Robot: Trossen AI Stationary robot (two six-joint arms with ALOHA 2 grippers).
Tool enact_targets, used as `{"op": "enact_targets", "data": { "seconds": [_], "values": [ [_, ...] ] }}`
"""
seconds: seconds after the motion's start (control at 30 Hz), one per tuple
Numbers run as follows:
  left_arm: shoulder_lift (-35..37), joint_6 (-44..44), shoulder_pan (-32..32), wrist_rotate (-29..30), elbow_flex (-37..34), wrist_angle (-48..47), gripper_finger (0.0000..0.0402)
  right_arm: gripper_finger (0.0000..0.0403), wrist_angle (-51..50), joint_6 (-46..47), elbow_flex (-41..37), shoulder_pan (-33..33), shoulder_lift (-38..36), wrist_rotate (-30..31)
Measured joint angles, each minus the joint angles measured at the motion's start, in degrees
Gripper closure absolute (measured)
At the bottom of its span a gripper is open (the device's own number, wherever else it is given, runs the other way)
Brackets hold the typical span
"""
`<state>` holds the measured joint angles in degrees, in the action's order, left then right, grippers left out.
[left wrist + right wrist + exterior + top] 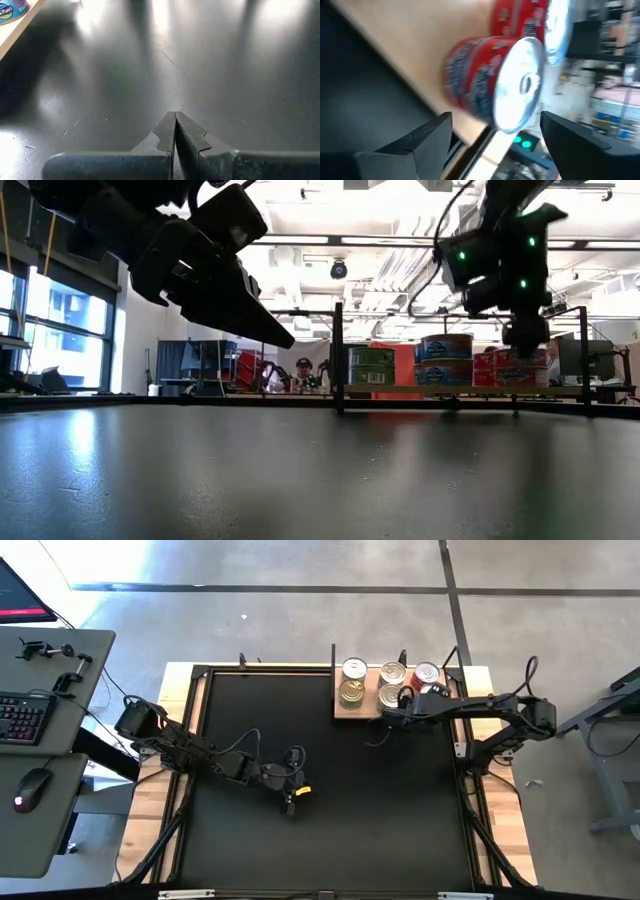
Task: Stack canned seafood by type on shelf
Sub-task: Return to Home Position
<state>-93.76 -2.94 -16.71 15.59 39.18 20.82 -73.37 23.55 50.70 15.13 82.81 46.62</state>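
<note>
Now, step: stacking looks finished; the arms are due to go home.
Cans: canned seafood [392, 672] stands in stacks on the shelf [366, 711], at the far edge of the tabletop [320, 840].
Right tool [494, 122]: released, jaws wide, empty, just in front of the red stack [485, 85].
Left tool [175, 114]: clenched on nothing, mid-tabletop.
Next: lift the right tool clear without clipping the red stack, then retract.

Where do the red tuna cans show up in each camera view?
High view: red cans at the shelf's right end, beside the right end effector.
Low view: red cans right of centre, below that end effector.
Left wrist view: not in it.
Right wrist view: red cans centre, between its open fingers.
Shared landmark: the wooden shelf.
</note>
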Motion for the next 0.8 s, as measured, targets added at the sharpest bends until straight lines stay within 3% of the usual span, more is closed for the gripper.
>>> {"op": "enact_targets", "data": {
  "seconds": [0.2, 0.33, 0.43, 0.63, 0.73, 0.8],
  "values": [
    [0.0, -0.9, -0.3, 0.0, 0.0, 0.0, 0.0401, 0.0114, -1.5, -0.7, 4.4, -4.3, -0.9, -12.0],
    [0.0, -1.4, -1.4, 0.1, 0.0, 0.0, 0.0401, 0.0128, 7.3, -0.9, 2.3, -11.5, -5.1, -19.6],
    [0.0, -1.5, -2.6, 0.5, 0.0, 0.0, 0.0401, 0.0139, 22.6, 1.8, -2.9, -18.1, -9.4, -25.0],
    [0.2, -5.7, -5.3, 5.9, 0.0, 2.5, 0.0401, 0.0155, 66.6, 2.2, -18.5, -30.9, -13.2, -34.1],
    [3.2, -5.5, -6.5, 2.9, 0.0, 5.8, 0.0401, 0.0167, 83.5, -4.2, -24.3, -34.4, -14.3, -37.3],
    [6.5, -4.5, -7.1, 0.8, 0.1, 5.4, 0.0401, 0.0183, 88.9, -5.8, -27.1, -33.7, -17.2, -37.5]
  ]
}}
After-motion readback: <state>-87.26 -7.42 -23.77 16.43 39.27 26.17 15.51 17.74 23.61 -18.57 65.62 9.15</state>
